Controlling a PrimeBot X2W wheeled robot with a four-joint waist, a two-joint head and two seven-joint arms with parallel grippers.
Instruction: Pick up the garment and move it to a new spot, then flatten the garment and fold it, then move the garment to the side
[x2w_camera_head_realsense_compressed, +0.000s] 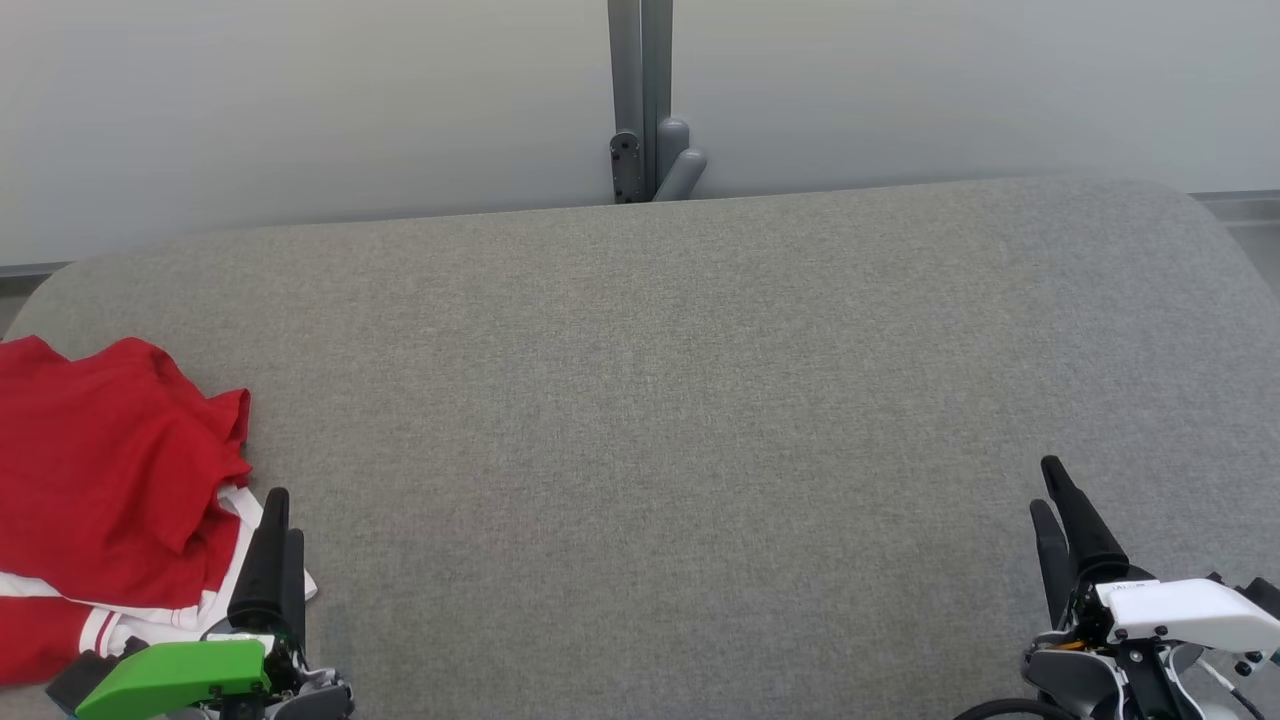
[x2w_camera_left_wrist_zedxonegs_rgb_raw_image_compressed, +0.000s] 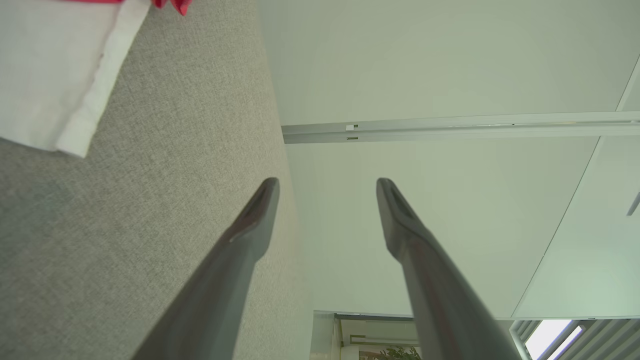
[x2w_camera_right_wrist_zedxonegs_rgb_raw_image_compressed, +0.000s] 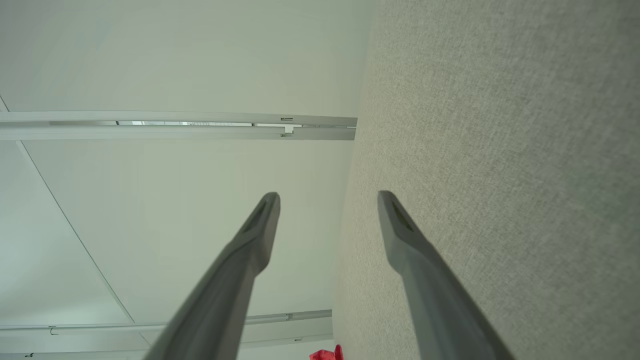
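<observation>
The left gripper (x2w_camera_head_realsense_compressed: 284, 515) stands wide open and empty at the near left, just beside the white hem of the garment (x2w_camera_head_realsense_compressed: 100, 480). The right gripper (x2w_camera_head_realsense_compressed: 1045, 485) is equally wide and empty at the near right, well apart from it. The red garment lies crumpled at the left edge of the grey padded table (x2w_camera_head_realsense_compressed: 650, 400), its hem on the near side and its long axis unclear.

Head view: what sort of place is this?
Probably an indoor lab or office test bay: a grey fabric table, plain pale wall panels joined by a metal post, and one red-and-white garment.
</observation>
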